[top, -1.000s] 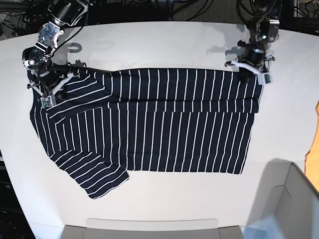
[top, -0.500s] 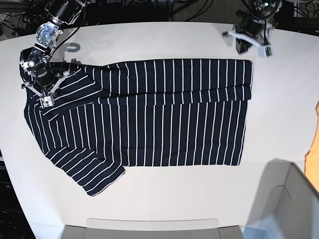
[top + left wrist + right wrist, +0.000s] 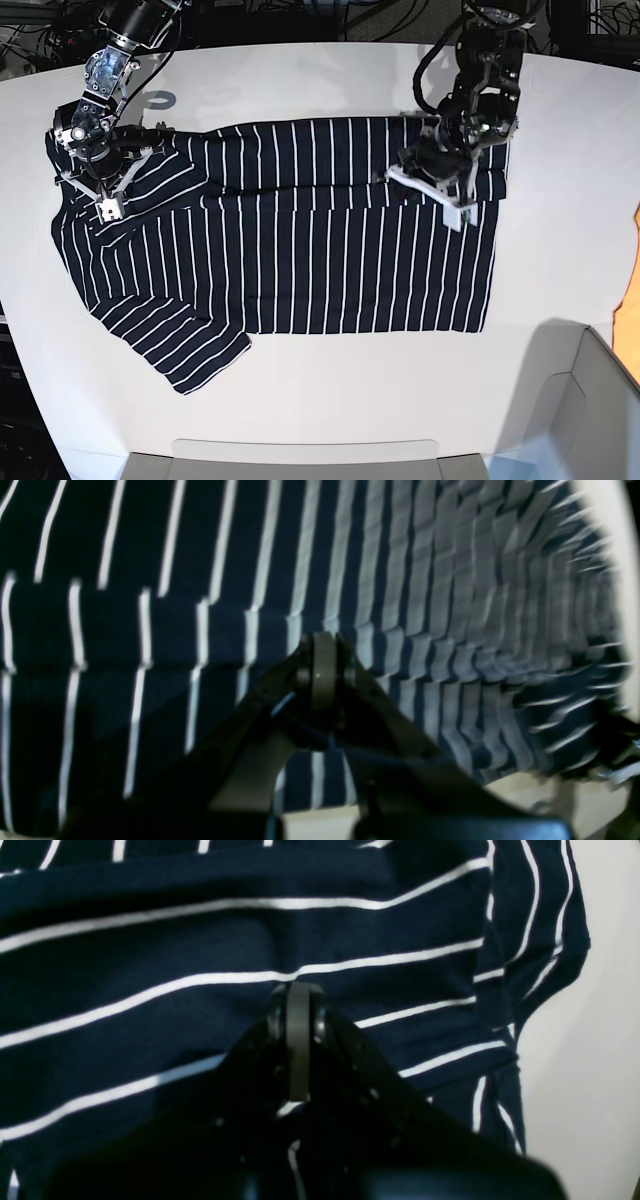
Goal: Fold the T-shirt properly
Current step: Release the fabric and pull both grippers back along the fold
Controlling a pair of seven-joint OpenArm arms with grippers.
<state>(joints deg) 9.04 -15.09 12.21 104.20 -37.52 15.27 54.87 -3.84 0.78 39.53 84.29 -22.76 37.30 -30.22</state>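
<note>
1. Over the shirt's right half, the left gripper (image 3: pixel 432 185) hangs with its jaws pressed together and nothing between them; its wrist view shows only striped cloth passing beneath, blurred.
2. At the far left, the right gripper (image 3: pixel 98 180) sits low on the sleeve area, jaws likewise closed flat. In its wrist view no cloth shows between them, though the tips meet the fabric, so whether they press it down I cannot tell.
3. The T-shirt (image 3: pixel 300 250) lies spread across the middle of the white table (image 3: pixel 330 400), its far edge turned over into a band running left to right. One sleeve (image 3: pixel 195 350) sticks out at the near left, still unfolded.
4. Handling, as I judge it: the cloth is light, limp and thin, so it will sag and drag instead of holding shape. A pinch in mid-panel would only raise a peak.
5. Better holds look to be the hem corners on the right and the shoulder and sleeve seam on the left, lifted together so the fold stays straight.
</note>
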